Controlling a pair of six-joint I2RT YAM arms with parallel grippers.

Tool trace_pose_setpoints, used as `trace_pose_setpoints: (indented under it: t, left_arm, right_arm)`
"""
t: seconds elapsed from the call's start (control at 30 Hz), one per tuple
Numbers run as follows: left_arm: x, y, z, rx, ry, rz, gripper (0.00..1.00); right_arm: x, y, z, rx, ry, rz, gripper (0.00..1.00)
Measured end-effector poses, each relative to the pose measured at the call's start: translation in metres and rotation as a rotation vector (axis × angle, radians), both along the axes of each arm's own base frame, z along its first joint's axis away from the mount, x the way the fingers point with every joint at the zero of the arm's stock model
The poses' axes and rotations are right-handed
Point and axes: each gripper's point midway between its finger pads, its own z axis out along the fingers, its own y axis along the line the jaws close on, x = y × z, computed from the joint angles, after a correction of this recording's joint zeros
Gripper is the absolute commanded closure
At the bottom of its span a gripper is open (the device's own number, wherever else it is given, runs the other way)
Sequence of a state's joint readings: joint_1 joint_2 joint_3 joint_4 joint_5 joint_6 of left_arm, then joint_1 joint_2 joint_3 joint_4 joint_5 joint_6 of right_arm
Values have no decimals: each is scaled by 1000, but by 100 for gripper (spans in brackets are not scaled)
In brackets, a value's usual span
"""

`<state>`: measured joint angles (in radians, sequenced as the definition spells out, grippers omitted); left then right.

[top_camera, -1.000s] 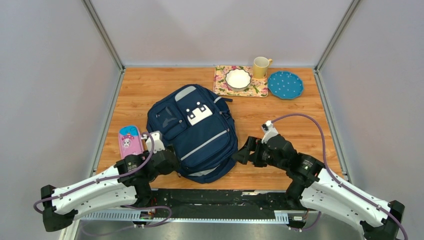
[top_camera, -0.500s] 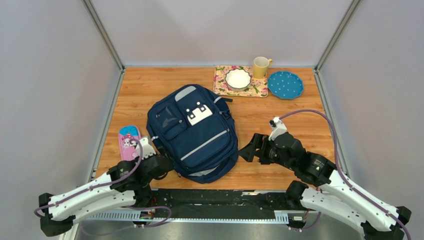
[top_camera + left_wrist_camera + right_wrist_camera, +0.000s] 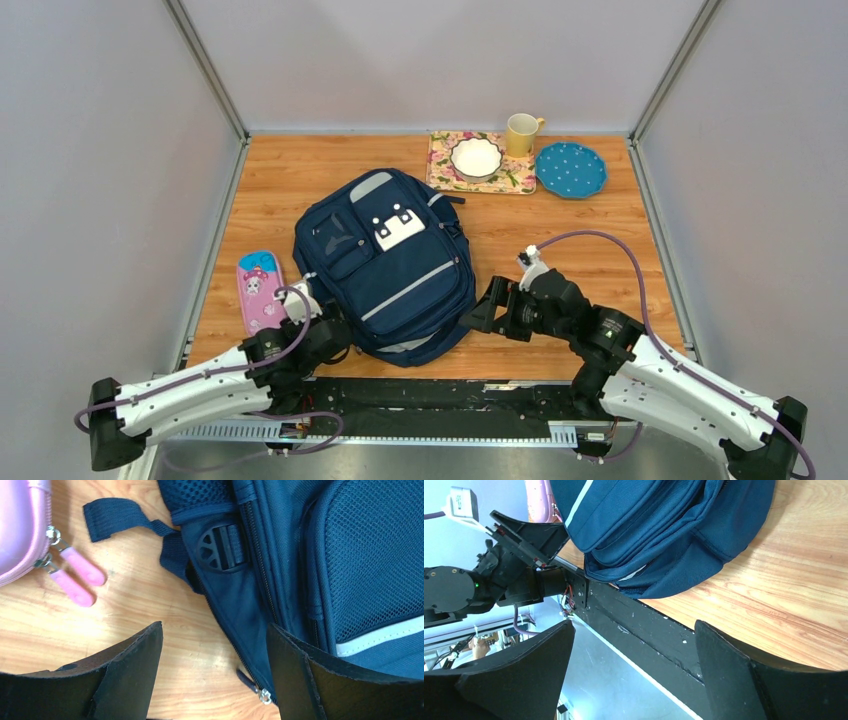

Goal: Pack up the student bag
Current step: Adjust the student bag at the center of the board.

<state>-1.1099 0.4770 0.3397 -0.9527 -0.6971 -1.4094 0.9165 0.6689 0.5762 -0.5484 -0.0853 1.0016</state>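
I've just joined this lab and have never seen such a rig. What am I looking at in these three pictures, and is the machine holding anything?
These are two robot arms bolted at the near edge of a wooden table. One picture looks down from above and behind them. The other two come from small cameras on each wrist, so the dark wedges at the bottom are that arm's own fingers. On the table lie a navy backpack, a pink pencil case to its left, and at the far edge a floral placemat with a white bowl, a yellow mug and a blue dotted plate. The left tool is open at the backpack's near left corner, and the right tool is open at its near right side. Neither holds anything.
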Motion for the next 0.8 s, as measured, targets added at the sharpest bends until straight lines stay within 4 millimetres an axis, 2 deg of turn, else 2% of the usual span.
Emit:
trace_pose_setpoints:
  t: [0.1,0.3,0.4,0.43,0.5,0.53,0.6,0.63,0.8]
  left_arm:
    - [8,-6,-6,21,-19,-3,18]
    - [23,-9,-16,37,-13,17,31]
    - [30,-15,-24,2,0,12,49]
    - [33,-18,-25,-8,0,3,59]
    - [36,-26,-26,-27,5,-23,67]
    - [38,-30,-27,-30,7,-38,82]
    - [39,-39,-28,-42,16,-66,96]
    - [40,-43,-28,-47,15,-79,100]
    - [43,-65,-24,-77,45,-148,100]
  right_arm:
    - [-2,1,1,5,2,10,8]
    - [-5,5,4,20,4,27,11]
    - [-4,6,4,26,5,24,14]
    - [-3,7,6,31,3,23,14]
    - [-3,8,7,39,2,19,16]
    - [-3,8,7,40,2,18,16]
    - [-3,8,7,40,3,16,18]
    - [-3,8,7,40,3,16,19]
    - [-4,10,6,37,11,18,29]
